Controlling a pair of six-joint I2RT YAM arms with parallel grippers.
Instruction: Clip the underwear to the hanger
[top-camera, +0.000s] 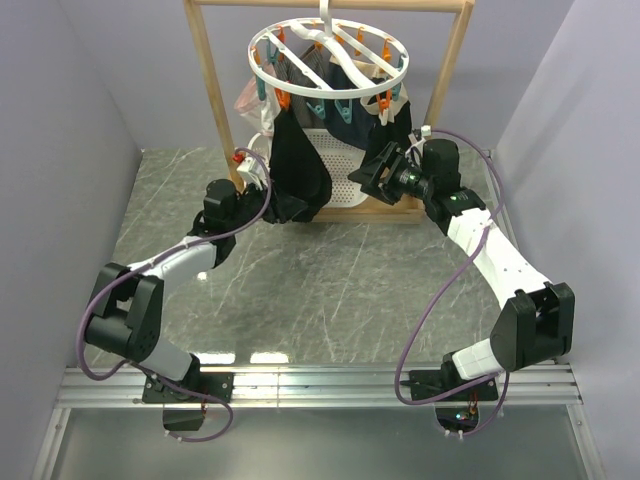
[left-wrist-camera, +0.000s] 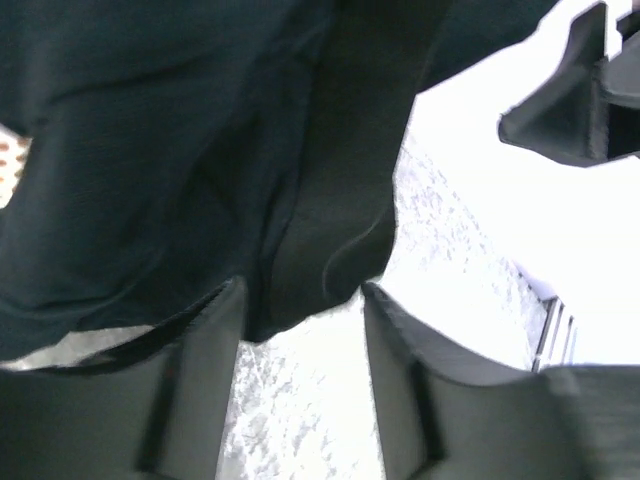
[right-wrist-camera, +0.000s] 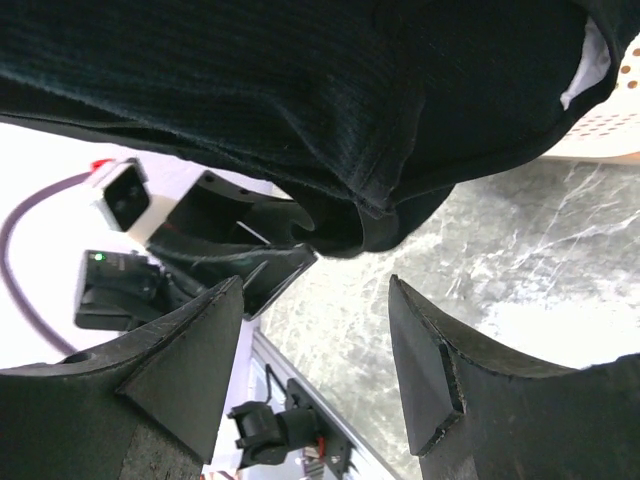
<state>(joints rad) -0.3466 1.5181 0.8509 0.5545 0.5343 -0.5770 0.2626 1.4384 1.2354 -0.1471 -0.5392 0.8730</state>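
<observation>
The round white hanger (top-camera: 328, 62) hangs by its hook from the wooden rack, with orange and teal clips under its ring. The black underwear (top-camera: 298, 170) hangs from the clips and drapes down in front of the basket. My left gripper (top-camera: 268, 198) is open at the fabric's lower left edge. In the left wrist view the underwear (left-wrist-camera: 200, 150) hangs just above the spread fingers (left-wrist-camera: 303, 300), its hem dipping between the tips. My right gripper (top-camera: 366, 180) is open to the right of the garment. In the right wrist view the black cloth (right-wrist-camera: 300, 90) hangs just above the open gripper (right-wrist-camera: 315, 290).
The wooden frame rack (top-camera: 222, 100) stands at the back of the marbled table (top-camera: 330, 280). A white perforated basket (top-camera: 350, 185) sits under the hanger. A pale pink-white garment (top-camera: 250, 100) and a dark blue garment (top-camera: 345, 125) also hang there. Grey walls close in both sides.
</observation>
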